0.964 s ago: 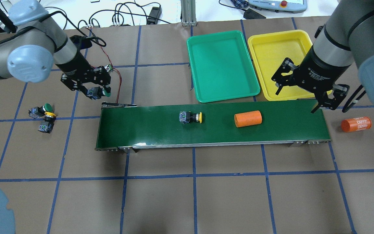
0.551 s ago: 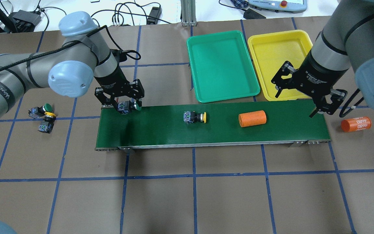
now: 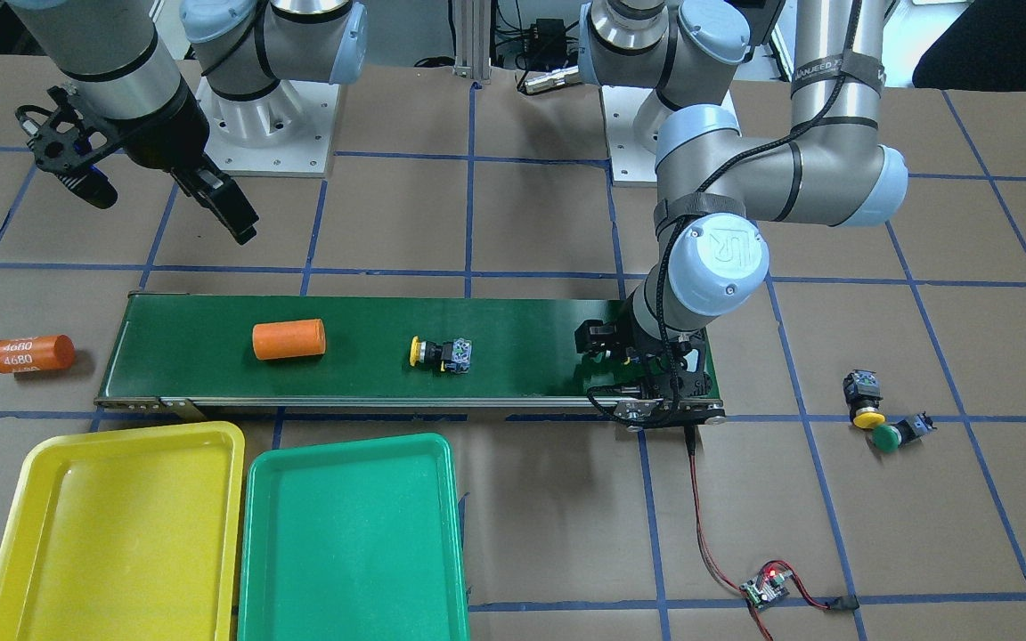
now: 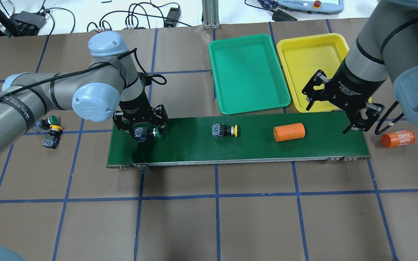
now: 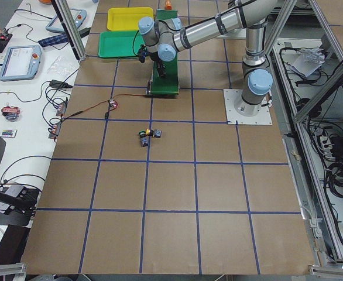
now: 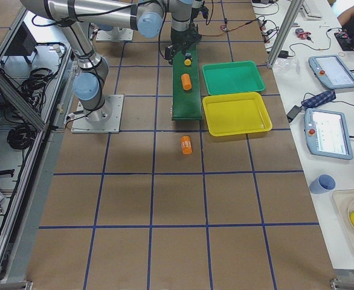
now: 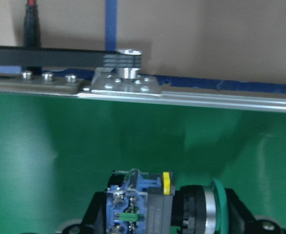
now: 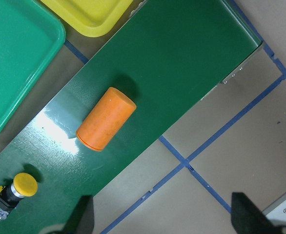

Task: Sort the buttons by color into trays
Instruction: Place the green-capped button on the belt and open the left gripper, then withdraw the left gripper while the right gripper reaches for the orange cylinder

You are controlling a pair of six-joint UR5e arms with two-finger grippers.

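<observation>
Left gripper [image 4: 143, 131] pinches green button [image 7: 153, 207] over belt [image 4: 238, 148], 9 o'clock end. Lower flat before releasing. Right gripper [image 4: 326, 120] spread, idle.

1. Front-facing view: my left gripper [image 4: 144, 132] sits mostly behind my own wrist joint, so the grip can't be read there.
2. Left wrist view: held green-capped button [image 7: 162, 207] is cut off by the bottom edge.
3. Right wrist view: yellow button [image 8: 13, 192] is clipped at the lower-left corner, and my right gripper's fingertips [image 8: 248, 214] show as dark blurs.
4. Overhead: loose green button [image 4: 53, 119] has its body partly behind my left forearm.
</observation>
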